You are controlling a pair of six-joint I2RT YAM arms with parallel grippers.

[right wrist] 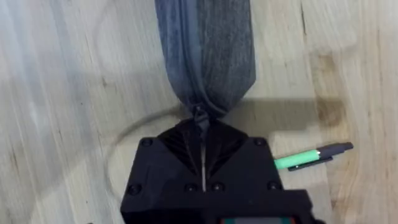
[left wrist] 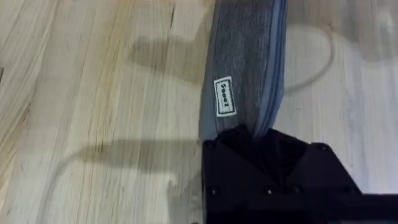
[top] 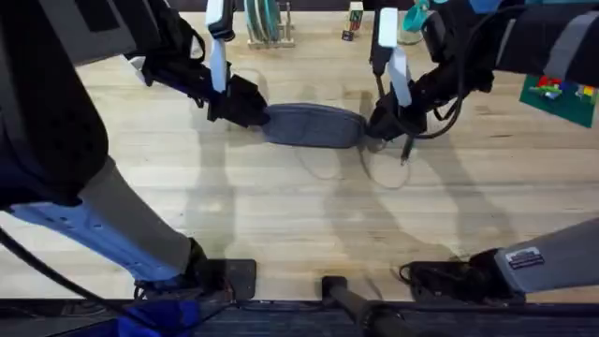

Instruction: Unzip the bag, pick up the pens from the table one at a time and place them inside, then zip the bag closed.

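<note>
Two sets of jaws are clamped on opposite ends of the bag [top: 314, 124], which is stretched lengthwise between them on the counter [top: 281, 215]. The left gripper [top: 245, 106] is closed on one rounded end, the fabric pinched between its fingers, with the white label [left wrist: 224, 96] just ahead of the jaws. The right gripper [top: 388, 122] is closed at the other end, apparently on the zipper pull [right wrist: 199, 115], which is seen pinched at the mouth of its jaws. The bag's long axis runs straight away from each set of jaws toward the other.

The zipper appears shut along the visible length; what is inside cannot be told. A green pen [right wrist: 311, 155] lies on the counter just beside the right gripper, clear of the bag, making the right arm the nearer one. The next move is judged to be a pull of the zipper along the bag's length toward the left jaws, with the left end held fast.
</note>
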